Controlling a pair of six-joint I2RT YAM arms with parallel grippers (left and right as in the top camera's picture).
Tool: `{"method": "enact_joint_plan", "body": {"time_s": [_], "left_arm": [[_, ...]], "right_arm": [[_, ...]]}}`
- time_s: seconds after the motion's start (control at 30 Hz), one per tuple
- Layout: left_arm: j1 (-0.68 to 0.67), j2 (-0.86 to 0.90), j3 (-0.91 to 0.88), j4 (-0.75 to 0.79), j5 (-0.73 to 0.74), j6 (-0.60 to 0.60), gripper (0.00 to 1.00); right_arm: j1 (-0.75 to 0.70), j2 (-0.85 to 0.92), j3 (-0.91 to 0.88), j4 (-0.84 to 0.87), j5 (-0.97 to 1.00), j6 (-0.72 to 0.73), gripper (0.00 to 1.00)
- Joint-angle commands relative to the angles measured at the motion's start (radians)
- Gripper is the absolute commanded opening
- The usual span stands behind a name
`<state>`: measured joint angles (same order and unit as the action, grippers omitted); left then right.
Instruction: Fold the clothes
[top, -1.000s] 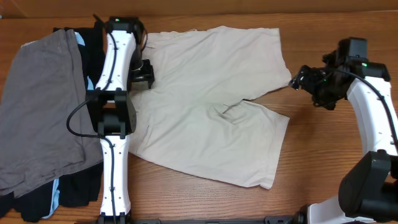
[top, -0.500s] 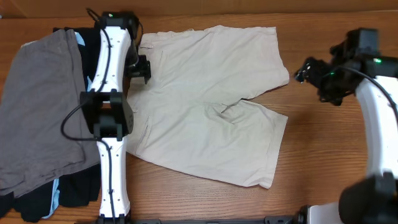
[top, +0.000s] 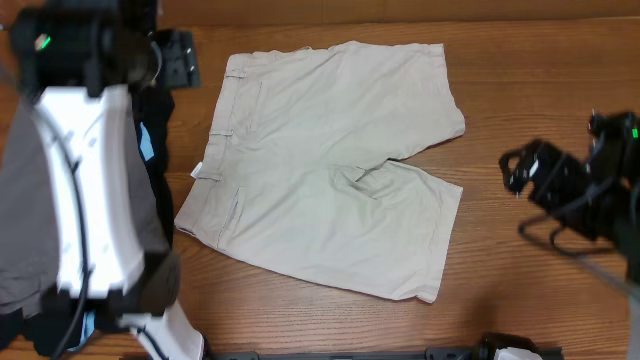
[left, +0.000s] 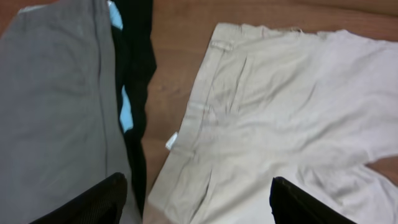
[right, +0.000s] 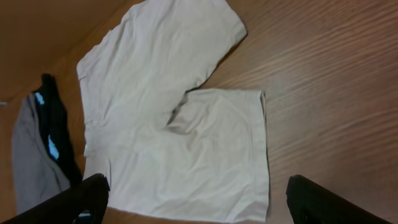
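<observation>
**Shorts lie flat and unfolded, both grippers open and off the cloth**

The beige shorts (top: 320, 170) lie spread flat in the middle of the wooden table (top: 520, 60), unfolded. In the overhead view the waistband (top: 215, 135) runs down the left side of the garment. The two legs reach toward the right, one to the upper right and the other to the lower right, with a notch of bare wood between their hems. A small white tag (left: 171, 142) sticks out from the waistband edge. The cloth is mostly smooth, with a small pucker at the crotch.

At the left of the frame a grey garment (left: 56, 93) lies on a black garment with light-blue trim (left: 134, 74). A strip of bare wood separates them from the shorts. In the overhead view the white left arm (top: 90, 180) looms large and blurred over most of this pile.

The left gripper (left: 199, 205) has its jaws wide apart with nothing between them. Its camera looks down on the waistband and the black garment.

The right gripper (right: 202, 200) is also spread wide and empty. In the overhead view it sits at the right edge of the frame over bare wood, well apart from the shorts.
</observation>
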<state>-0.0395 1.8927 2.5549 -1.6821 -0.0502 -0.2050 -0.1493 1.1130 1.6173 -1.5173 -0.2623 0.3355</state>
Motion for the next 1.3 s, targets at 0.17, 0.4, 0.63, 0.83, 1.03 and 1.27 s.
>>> {"method": "enact_joint_plan", "body": {"time_s": [0.17, 0.4, 0.63, 0.83, 1.03, 1.27], "left_arm": [[-0.007, -0.287, -0.484, 0.001, -0.101, -0.182, 0.72], [-0.004, -0.425, -0.935, 0.193, -0.171, -0.489, 0.67], [0.021, -0.441, -1.354, 0.477, -0.134, -0.835, 0.82], [0.03, -0.44, -1.616, 0.761, -0.117, -0.903, 0.83], [0.07, -0.44, -1.783, 0.983, -0.118, -0.902, 0.8], [0.129, -0.439, -1.893, 1.171, -0.117, -0.902, 0.66]], "right_arm": [[0.127, -0.105, -0.085, -0.108, 0.089, 0.16, 0.95], [0.303, -0.08, -0.354, -0.032, 0.16, 0.351, 1.0], [0.475, 0.01, -0.53, 0.152, 0.137, 0.353, 1.0], [0.523, 0.101, -0.567, 0.24, 0.1, 0.354, 1.0], [0.522, 0.146, -0.57, 0.242, 0.101, 0.353, 0.99], [0.523, 0.147, -0.571, 0.241, 0.101, 0.354, 0.9]]}}
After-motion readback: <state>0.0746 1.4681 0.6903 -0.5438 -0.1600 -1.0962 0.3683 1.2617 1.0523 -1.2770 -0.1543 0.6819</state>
